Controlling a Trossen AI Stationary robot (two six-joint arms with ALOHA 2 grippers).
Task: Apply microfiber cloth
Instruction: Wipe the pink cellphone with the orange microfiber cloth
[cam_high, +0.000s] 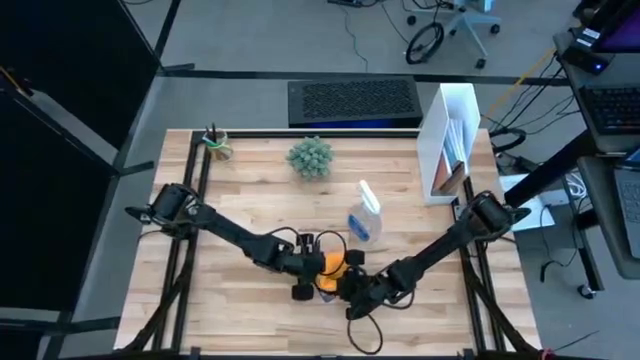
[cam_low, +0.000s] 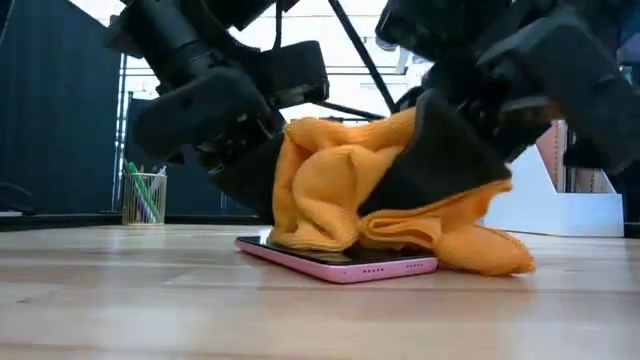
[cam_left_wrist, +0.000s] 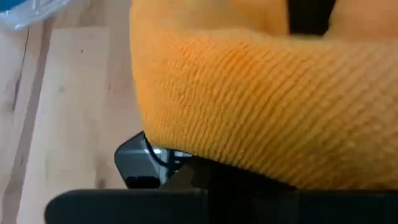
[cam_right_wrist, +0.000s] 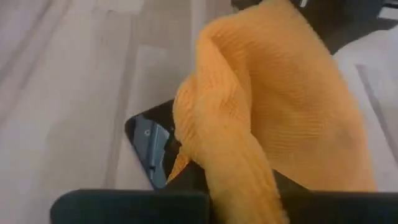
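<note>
Orange microfiber cloth (cam_low: 380, 190) is all bunched up into soft folds right now, with that fine ribbed weave showing up close, sitting in a heap on top of the smartphone (cam_low: 340, 262). The phone's lying flat on the wooden worktop (cam_low: 150, 300), near the front-middle, pink edge and dark glass poking out from under the fabric. One end of the cloth droops past the phone and touches the wood.

My left gripper (cam_high: 312, 262) and my right gripper (cam_high: 352, 282) are both crowded in on the cloth from either side. The right one is pinched on the cloth; honestly I can't tell whether the left one is spread or pinched, the fabric covers the fingertips. The spray bottle (cam_high: 365, 215) stands just behind all this, apart from the cloth.
</note>
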